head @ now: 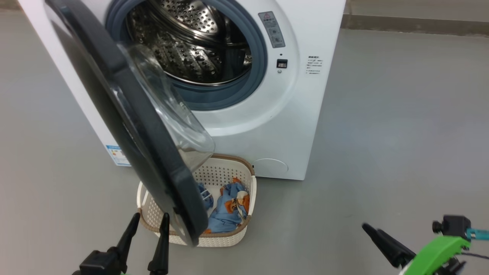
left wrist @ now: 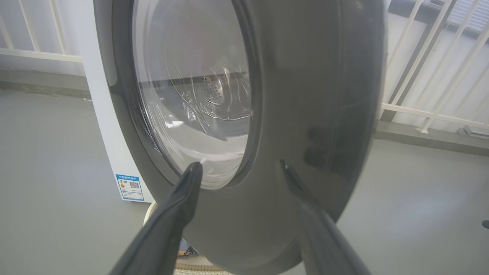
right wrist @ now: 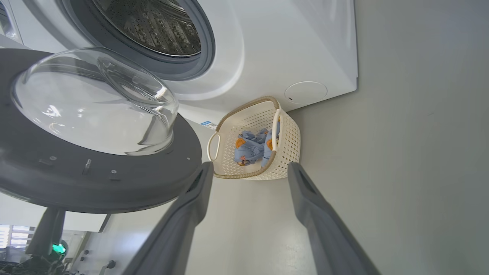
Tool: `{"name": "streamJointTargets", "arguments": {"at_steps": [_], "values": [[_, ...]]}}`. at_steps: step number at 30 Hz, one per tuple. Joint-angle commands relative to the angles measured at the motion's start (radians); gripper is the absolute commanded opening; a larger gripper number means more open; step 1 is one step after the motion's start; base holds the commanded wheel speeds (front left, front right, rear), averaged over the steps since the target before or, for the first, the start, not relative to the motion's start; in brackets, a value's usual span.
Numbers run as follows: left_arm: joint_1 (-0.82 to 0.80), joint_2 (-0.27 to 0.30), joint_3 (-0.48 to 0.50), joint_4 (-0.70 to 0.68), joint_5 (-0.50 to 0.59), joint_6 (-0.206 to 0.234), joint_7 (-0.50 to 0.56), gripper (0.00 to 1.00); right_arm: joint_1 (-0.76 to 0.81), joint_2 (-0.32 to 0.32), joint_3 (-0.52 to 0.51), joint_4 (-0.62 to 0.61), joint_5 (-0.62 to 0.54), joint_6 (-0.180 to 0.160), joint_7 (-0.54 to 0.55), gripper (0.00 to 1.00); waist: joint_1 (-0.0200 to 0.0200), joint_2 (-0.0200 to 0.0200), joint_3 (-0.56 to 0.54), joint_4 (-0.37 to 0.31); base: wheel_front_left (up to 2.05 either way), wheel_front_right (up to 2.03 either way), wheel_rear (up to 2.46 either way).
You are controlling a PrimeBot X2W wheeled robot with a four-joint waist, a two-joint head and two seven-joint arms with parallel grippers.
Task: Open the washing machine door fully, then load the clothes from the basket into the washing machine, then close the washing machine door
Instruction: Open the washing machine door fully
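Observation:
The white washing machine [head: 290, 126] stands with its steel drum [head: 187, 42] exposed. The washing machine door [head: 149, 152], black-rimmed with a clear glass bowl, is swung out to the left and overhangs the left part of the basket [head: 225, 238]. Light-blue clothes [head: 229, 210] with orange patches lie in the basket. My left gripper [head: 149, 227] is open just in front of the door's outer face [left wrist: 313, 95], not touching it. My right gripper [head: 376, 235] is open low on the right, apart from everything; its wrist view looks at the basket [right wrist: 290, 145] and clothes [right wrist: 252, 147].
Grey floor [head: 401, 133] stretches to the right of the machine and around the basket. A white railing [left wrist: 420, 76] runs along the wall behind. A blue label sticker [left wrist: 130, 187] sits low on the machine's side.

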Motion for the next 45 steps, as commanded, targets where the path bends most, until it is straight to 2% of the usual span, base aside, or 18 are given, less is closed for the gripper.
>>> {"name": "streamJointTargets", "arguments": {"at_steps": [1,10,13,14,17,25,29,32,37,45], "values": [[-0.012,0.009,0.038,-0.030,0.009,-0.002,-0.006,1.00,0.018,-0.040,0.020,-0.019,-0.026,0.003,-0.028,1.00,0.0001,-0.0001,-0.007,-0.012,0.00,0.00,0.00],[0.017,0.009,0.071,-0.038,0.003,-0.002,-0.006,1.00,0.066,-0.125,0.109,0.042,-0.181,0.003,-0.249,1.00,0.0001,-0.0001,-0.015,-0.054,0.00,0.00,0.00],[0.022,0.009,0.078,-0.038,-0.001,-0.002,-0.006,1.00,0.066,-0.111,0.116,0.065,-0.211,0.003,-0.310,1.00,0.0001,-0.0001,-0.014,-0.064,0.00,0.00,0.00],[0.022,0.009,0.082,-0.038,-0.001,-0.002,-0.006,1.00,0.062,-0.107,0.113,0.074,-0.261,0.003,-0.325,1.00,0.0001,-0.0001,-0.012,-0.068,0.00,0.00,0.00],[0.024,0.009,0.088,-0.041,-0.002,-0.002,-0.006,1.00,0.067,-0.069,0.012,0.038,-0.359,0.003,-0.328,1.00,0.0001,-0.0001,-0.008,-0.073,0.00,0.00,0.00],[0.022,0.009,0.090,-0.044,0.000,-0.002,-0.006,1.00,0.196,0.069,-0.332,-0.099,-0.733,0.003,-0.329,1.00,0.0001,-0.0001,-0.005,-0.061,0.00,0.00,0.00],[0.023,0.009,0.089,-0.046,0.004,-0.002,-0.006,1.00,0.253,0.127,-0.446,-0.156,-0.903,0.003,-0.329,1.00,0.0001,-0.0001,-0.008,-0.051,0.00,0.00,0.00],[0.024,0.009,0.089,-0.049,0.009,-0.002,-0.006,1.00,0.286,0.169,-0.521,-0.194,-0.977,0.003,-0.329,1.00,0.0001,-0.0001,-0.010,-0.043,0.00,0.00,0.00],[0.024,0.009,0.089,-0.053,0.012,-0.002,-0.006,1.00,0.340,0.220,-0.588,-0.223,-1.049,0.003,-0.329,1.00,0.0001,-0.0001,-0.012,-0.033,0.00,0.00,0.00],[0.028,0.009,0.097,-0.036,-0.004,-0.002,-0.006,1.00,0.385,0.253,-0.602,-0.207,-1.091,0.003,-0.329,1.00,0.0001,-0.0001,-0.014,-0.029,0.00,0.00,0.00]]}}
